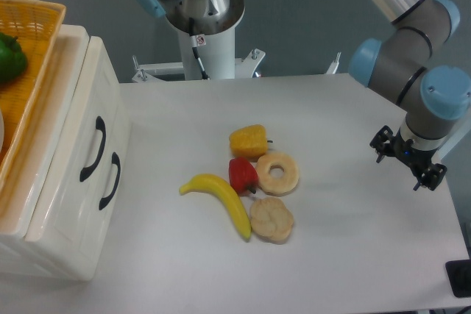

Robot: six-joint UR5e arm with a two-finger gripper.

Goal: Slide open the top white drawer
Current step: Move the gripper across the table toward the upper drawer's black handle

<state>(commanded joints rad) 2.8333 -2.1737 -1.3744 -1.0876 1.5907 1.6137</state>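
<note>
Half the claw (409, 161) is hidden; top white drawer (73, 137) shut.

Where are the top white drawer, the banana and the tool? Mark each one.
top white drawer (73, 119): fixed camera, on its front panel left of the handle.
banana (224, 198): fixed camera, on the middle of its curved body.
tool (425, 182): fixed camera, between its fingertips.
</note>
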